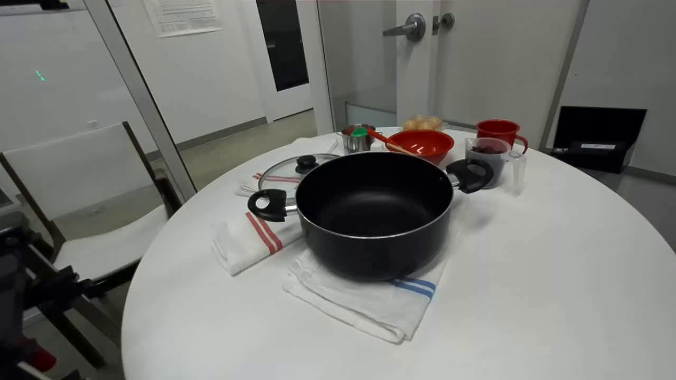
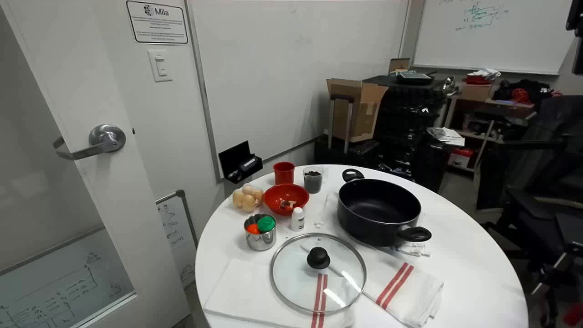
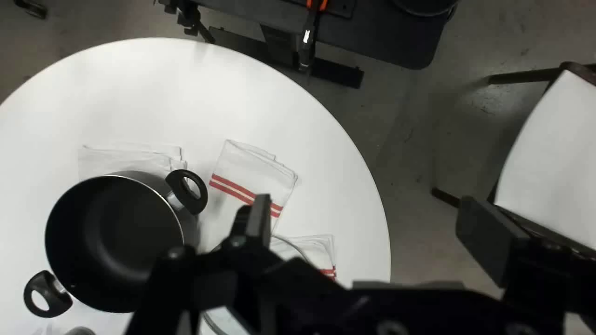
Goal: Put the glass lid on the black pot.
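Note:
The glass lid lies knob up on a folded white towel beside the pot, in both exterior views (image 1: 280, 171) (image 2: 294, 273). Its black knob (image 2: 318, 258) points upward. In the wrist view only parts of the lid's rim (image 3: 292, 245) show; the gripper hides the rest. The black pot (image 1: 375, 253) stands uncovered on a towel and also shows at the left of the wrist view (image 3: 116, 242). My gripper (image 3: 372, 228) is open, with nothing between its wide-apart fingers. It is high above the table's edge and does not show in the exterior views.
Around the lid and pot are striped towels (image 2: 405, 291), a steel cup (image 2: 261, 239) with a green-headed utensil, a red bowl (image 2: 280, 191), a white bottle (image 2: 298, 219), eggs (image 2: 248, 198), a red mug (image 2: 284, 173) and a clear measuring cup (image 2: 313, 180). A chair (image 1: 100, 195) stands beside the round table.

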